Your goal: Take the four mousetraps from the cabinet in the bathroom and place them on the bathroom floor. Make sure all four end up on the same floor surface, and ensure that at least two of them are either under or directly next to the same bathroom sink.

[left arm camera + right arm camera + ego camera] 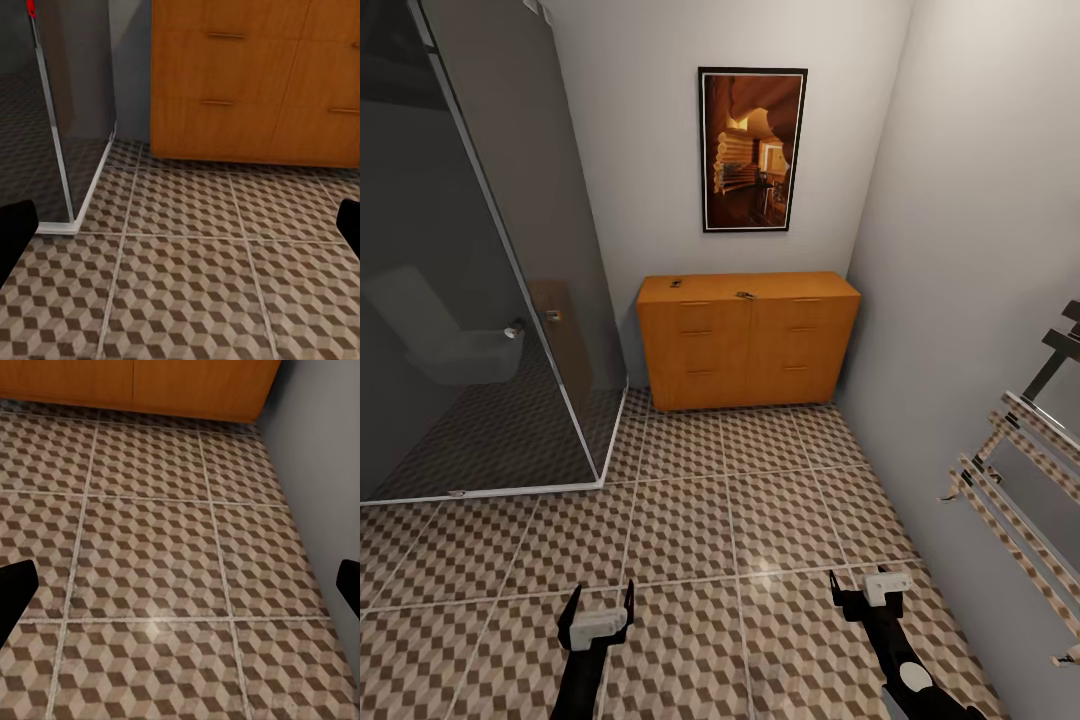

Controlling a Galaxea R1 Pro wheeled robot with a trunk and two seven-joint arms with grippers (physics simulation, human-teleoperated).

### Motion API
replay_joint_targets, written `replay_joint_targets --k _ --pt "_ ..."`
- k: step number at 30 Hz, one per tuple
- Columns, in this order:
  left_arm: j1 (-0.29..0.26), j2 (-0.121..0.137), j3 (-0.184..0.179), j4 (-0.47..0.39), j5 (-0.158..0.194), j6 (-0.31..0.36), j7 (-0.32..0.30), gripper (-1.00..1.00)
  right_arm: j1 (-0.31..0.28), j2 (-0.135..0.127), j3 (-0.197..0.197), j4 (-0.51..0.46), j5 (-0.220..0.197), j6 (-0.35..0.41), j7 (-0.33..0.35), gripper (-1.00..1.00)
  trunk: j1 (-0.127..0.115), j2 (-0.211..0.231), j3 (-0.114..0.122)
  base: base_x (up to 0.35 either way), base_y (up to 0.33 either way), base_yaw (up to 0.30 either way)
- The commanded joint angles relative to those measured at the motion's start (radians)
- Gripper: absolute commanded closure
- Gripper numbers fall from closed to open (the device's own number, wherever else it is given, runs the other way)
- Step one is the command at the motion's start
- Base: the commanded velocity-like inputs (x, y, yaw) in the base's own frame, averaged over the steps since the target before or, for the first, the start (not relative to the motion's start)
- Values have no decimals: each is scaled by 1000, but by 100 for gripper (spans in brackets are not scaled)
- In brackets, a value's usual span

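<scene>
Both claws hang low over the bathroom floor (pixel 730 520), the left gripper (pixel 597 604) and the right gripper (pixel 868 586) each with fingers spread wide and nothing between them; in each wrist view the dark fingertips sit at the far edges with patterned tile showing through the gap. Straight ahead of both claws, well apart across several tiles, stands the cabinet (pixel 748 340) against the back wall, drawers shut as far as can be seen. On its top lie two small dark-and-tan items that are likely mousetraps (pixel 744 295), one near the middle front edge, the other toward the left rear corner; they are too small to be sure. The glass shower screen (pixel 510 260) stands ahead and to the outer side of the left claw, and a towel rail (pixel 1020 470) juts from the wall just outside the right claw. Driving forward, I judge the right arm could clip that rail, or the left could strike the screen's corner.
</scene>
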Motion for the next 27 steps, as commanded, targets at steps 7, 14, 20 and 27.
replay_joint_targets --k 7,14,20,27 --pt "-1 0 -3 3 2 -3 5 -100 -1 -1 9 0 -10 -6 -6 -100 1 -2 -2 0 0 0" --pt "-1 0 -2 2 1 71 5 -100 -1 -1 9 0 -11 -5 -6 -100 1 -2 -2 0 0 0" --pt "-1 1 -4 7 3 78 6 -100 -1 -1 9 0 -11 -4 -6 -100 1 -2 -2 0 0 0" --pt "-1 -11 -8 66 2 92 5 -100 -1 0 9 0 -11 -4 -6 -100 1 -2 -2 0 0 0"
